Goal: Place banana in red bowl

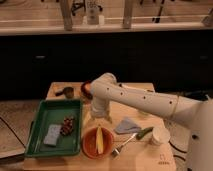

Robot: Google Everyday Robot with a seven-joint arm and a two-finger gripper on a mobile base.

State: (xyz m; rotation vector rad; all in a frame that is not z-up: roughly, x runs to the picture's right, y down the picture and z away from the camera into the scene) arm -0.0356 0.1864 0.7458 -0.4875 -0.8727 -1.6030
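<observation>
The pale yellow banana (99, 139) lies inside the shallow orange-red bowl (88, 145) near the front of the wooden table (135, 159). My gripper (100, 117) hangs from the white arm (145, 100) just behind the bowl, a little above its far rim. It holds nothing that I can see.
A green tray (45, 117) at the left holds a grey sponge (52, 134) and a dark snack (67, 125). A darker red bowl (86, 88) and a dark cup (66, 92) stand at the back. A grey cloth (127, 125), fork (124, 145), green vegetable (145, 132) and white cup (160, 135) lie to the right.
</observation>
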